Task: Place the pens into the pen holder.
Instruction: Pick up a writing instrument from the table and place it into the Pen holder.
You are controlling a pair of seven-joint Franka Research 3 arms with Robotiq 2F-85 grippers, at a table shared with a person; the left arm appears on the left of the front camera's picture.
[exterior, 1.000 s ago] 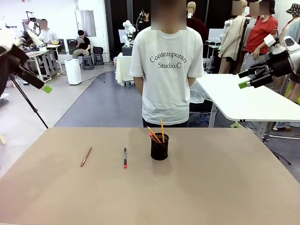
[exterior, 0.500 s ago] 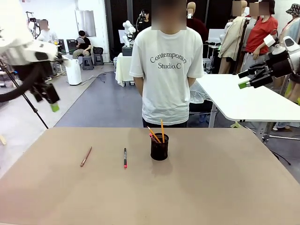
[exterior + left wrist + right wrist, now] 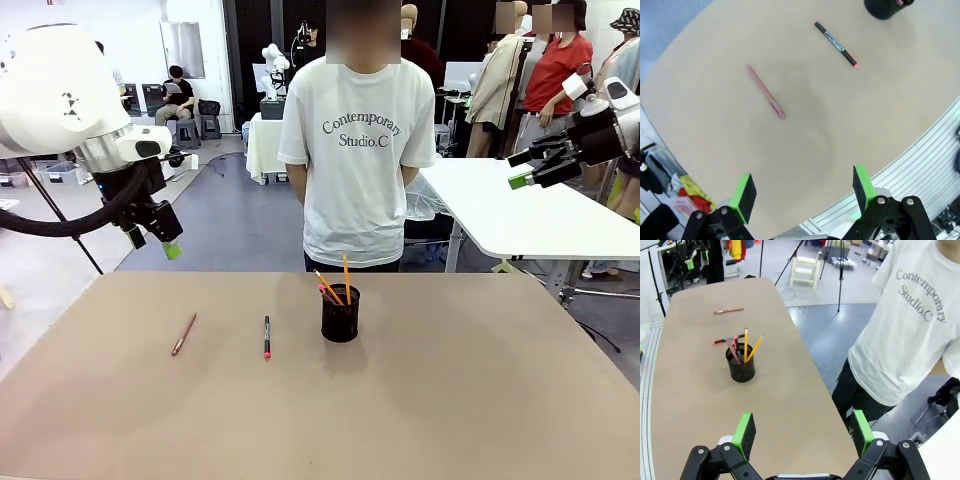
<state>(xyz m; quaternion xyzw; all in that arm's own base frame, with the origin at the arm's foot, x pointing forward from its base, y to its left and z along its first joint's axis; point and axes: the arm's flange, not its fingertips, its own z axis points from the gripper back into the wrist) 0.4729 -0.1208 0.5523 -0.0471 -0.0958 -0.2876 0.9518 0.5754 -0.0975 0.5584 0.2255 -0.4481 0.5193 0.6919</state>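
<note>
1. Two pens lie loose on the tan surface. A black pen with a red-pink end is just left of the small black cylindrical mesh pen holder, and a thin reddish-brown pencil-like stick is farther left of it. We judge these are what remains to collect.
2. Several orange-yellow and reddish sticks stand leaning in the holder, tips above its rim, so that share looks done.
3. Our left hand hangs in the air well left of the holder. Its fingers are spread wide with nothing between the green pads, and it looks down over the loose stick, which we take as the likely first pick.
4. Our right hand sits high and far right of the holder, equally wide open, empty and touching nothing.
</note>
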